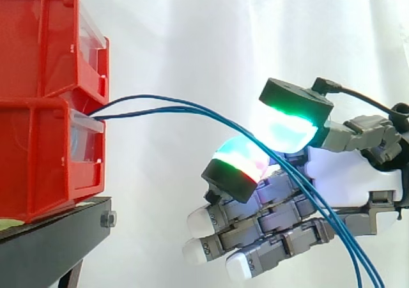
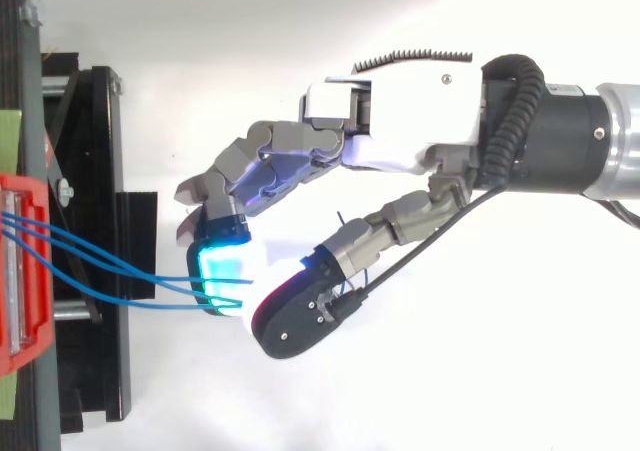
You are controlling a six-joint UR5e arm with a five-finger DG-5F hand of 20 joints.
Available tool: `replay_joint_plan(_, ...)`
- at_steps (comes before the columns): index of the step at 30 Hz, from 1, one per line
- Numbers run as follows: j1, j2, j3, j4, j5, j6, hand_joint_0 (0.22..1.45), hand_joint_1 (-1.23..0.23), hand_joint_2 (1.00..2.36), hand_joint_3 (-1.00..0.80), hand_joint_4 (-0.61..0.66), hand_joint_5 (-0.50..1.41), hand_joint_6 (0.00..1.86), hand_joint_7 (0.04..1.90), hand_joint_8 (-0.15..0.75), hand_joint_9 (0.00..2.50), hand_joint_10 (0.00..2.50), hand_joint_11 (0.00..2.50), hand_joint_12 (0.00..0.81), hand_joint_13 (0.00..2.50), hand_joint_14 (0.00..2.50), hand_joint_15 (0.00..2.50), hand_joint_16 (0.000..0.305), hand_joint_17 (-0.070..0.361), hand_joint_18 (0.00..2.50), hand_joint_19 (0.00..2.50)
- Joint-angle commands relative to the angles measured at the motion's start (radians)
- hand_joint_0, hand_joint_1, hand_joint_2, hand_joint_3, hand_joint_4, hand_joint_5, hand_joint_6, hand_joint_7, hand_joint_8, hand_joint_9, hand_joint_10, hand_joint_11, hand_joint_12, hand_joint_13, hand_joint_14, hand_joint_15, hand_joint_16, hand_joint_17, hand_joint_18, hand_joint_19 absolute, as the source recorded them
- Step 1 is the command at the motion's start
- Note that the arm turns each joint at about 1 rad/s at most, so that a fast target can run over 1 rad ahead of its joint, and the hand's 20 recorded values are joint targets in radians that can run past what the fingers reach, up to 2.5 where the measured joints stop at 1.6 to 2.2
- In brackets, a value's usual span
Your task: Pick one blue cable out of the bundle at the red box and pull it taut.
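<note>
Pinching blue cables (image 1: pixel 150 97) — fingers (image 1: pixel 239 163) before white curtain (image 1: pixel 192 32), black stand (image 1: pixel 51 250)

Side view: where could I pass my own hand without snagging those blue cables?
Free: the gap above the blue cables, bordered by the upper red bin and the hand; and the gap beneath them, between the lower red bin, black stand and hand. Crowded: at the hand, where the cables cross it.

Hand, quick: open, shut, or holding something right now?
Hand: shut on the blue cables, pinched between two glowing pads.
</note>
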Motion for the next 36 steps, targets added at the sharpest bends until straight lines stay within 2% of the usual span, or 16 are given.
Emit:
replay_joint_plan(1,0.000,0.000,0.000,0.000,0.000,0.000,0.85,-0.93,1.00,-0.50,-0.04,-0.19,0.93,1.04,0.270,0.56,0.00,0.25,0.343,0.32,0.00,0.06,0.050,0.113,0.48,0.12)
replay_joint_plan(6,0.000,0.000,0.000,0.000,0.000,0.000,0.82,-0.96,1.00,-0.50,0.00,-0.20,0.92,0.96,0.244,0.50,0.00,0.23,0.343,0.30,0.00,0.04,0.050,0.113,0.49,0.07)
replay_joint_plan(8,0.000,0.000,0.000,0.000,0.000,0.000,0.78,-1.00,1.00,-0.50,0.00,-0.20,0.92,0.95,0.240,0.49,0.00,0.23,0.342,0.29,0.00,0.03,0.050,0.113,0.49,0.06)
replay_joint_plan(11,0.000,0.000,0.000,0.000,0.000,0.000,0.64,-1.03,1.00,-0.50,0.04,-0.21,0.91,0.92,0.244,0.47,0.00,0.23,0.344,0.28,0.00,0.04,0.050,0.114,0.47,0.09)
replay_joint_plan(13,-0.001,0.000,0.000,0.000,0.000,0.000,0.53,-1.00,1.00,-0.50,0.08,-0.21,0.92,0.89,0.266,0.48,0.01,0.24,0.358,0.28,0.00,0.06,0.053,0.119,0.48,0.11)
replay_joint_plan(18,0.000,0.000,0.002,0.000,0.000,0.000,0.46,-0.87,1.00,-0.50,0.12,-0.19,0.91,0.87,0.308,0.52,0.01,0.24,0.383,0.30,0.00,0.08,0.058,0.131,0.49,0.15)
replay_joint_plan(22,0.000,0.000,0.009,0.000,0.001,0.000,0.48,-0.75,1.00,-0.50,0.12,-0.18,0.89,0.88,0.319,0.54,0.00,0.23,0.380,0.30,0.00,0.08,0.057,0.129,0.47,0.17)
replay_joint_plan(25,0.000,0.000,0.009,0.000,0.001,-0.002,0.52,-0.71,1.00,-0.50,0.12,-0.17,0.88,0.93,0.318,0.57,0.00,0.23,0.367,0.30,0.00,0.09,0.054,0.122,0.45,0.19)
replay_joint_plan(36,0.000,0.000,0.009,0.000,0.001,-0.003,0.57,-0.67,1.00,-0.45,0.12,-0.15,0.87,0.98,0.321,0.60,0.01,0.23,0.353,0.31,0.00,0.10,0.052,0.116,0.44,0.22)
